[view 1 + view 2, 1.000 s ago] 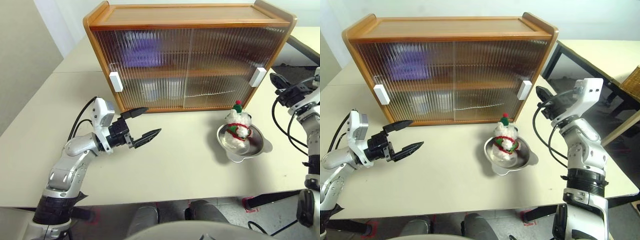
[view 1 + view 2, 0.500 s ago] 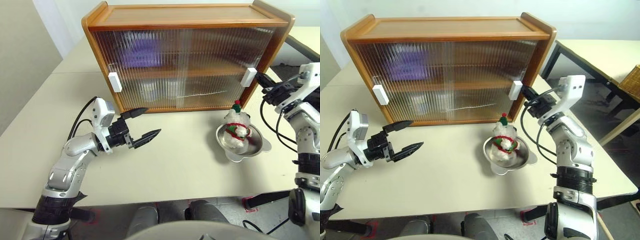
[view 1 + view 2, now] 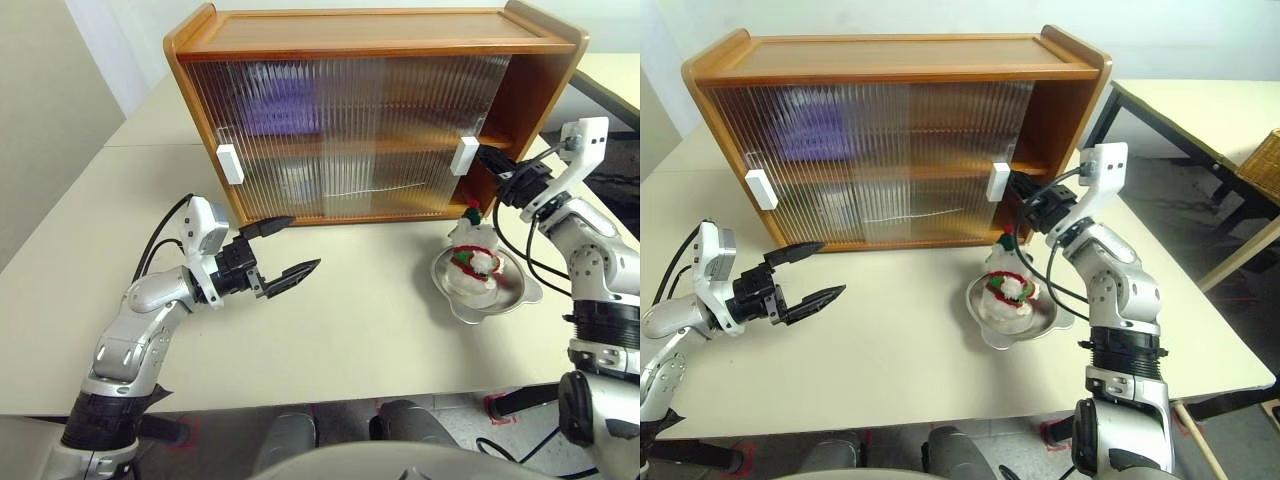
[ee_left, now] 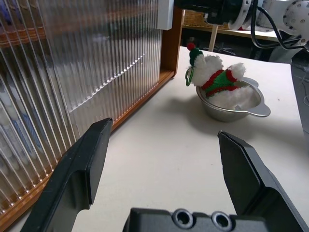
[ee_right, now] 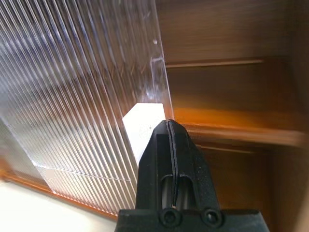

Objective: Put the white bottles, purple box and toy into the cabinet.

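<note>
The toy (image 3: pixel 474 252) sits in a metal dish (image 3: pixel 510 298) on the table (image 3: pixel 360 340) just in front of the cabinet (image 3: pixel 370 110), not yet stowed. The right gripper (image 3: pixel 1021 194), fingers pressed together, bears against the right door's white handle (image 3: pixel 464 155), apparently to slide it aside; a gap stands open there. The left gripper (image 3: pixel 283 248) hangs spread wide, empty, near the left door.

The cabinet (image 3: pixel 370 40) is honey-toned wood with a soft sheen – its sliding doors (image 3: pixel 330 140) ribbed translucent plastic, handles (image 3: pixel 231 163) matt white; the toy (image 3: pixel 473 255) is fluffy plush in a shiny metal dish (image 3: pixel 505 298) – tabletop (image 3: pixel 370 330) smooth, matt
</note>
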